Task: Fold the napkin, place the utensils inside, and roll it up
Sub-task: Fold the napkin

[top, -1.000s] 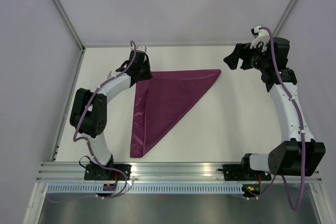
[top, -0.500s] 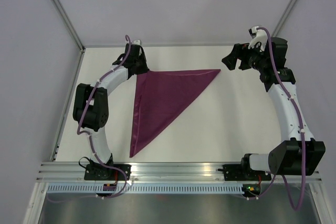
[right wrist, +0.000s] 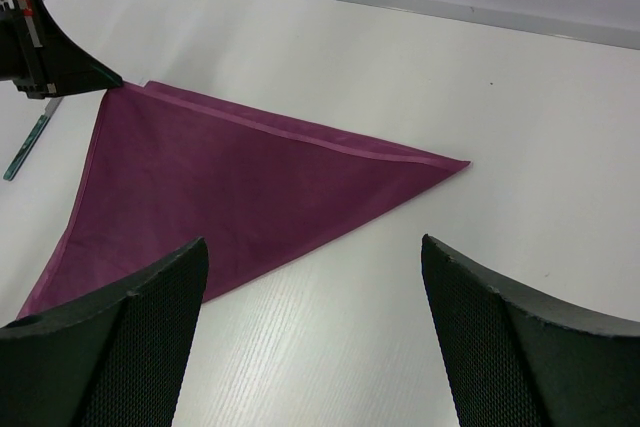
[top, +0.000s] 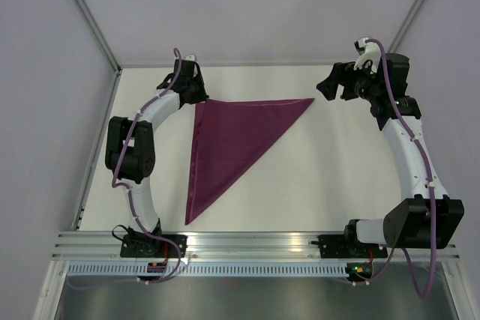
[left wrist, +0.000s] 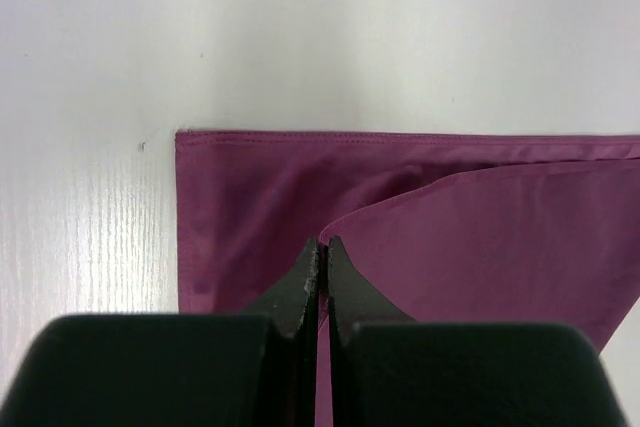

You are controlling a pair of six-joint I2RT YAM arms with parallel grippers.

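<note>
The napkin (top: 232, 136) lies triangular on the tabletop (top: 322, 166). The left hand (left wrist: 322, 245) pinches its far-left corner, and the right hand (right wrist: 310, 247) gapes empty near its right tip.

A white, faintly wood-grained surface (top: 315, 170) sits boxed in by pale lavender walls (top: 247, 5). Two slanted metal struts (top: 86, 16) rise from its far corners; a ribbed aluminium rail (top: 255, 241) runs along its near edge. Soft, even light.

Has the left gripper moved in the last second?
Yes. The left gripper shifted left and back, toward the table's far-left corner.
</note>
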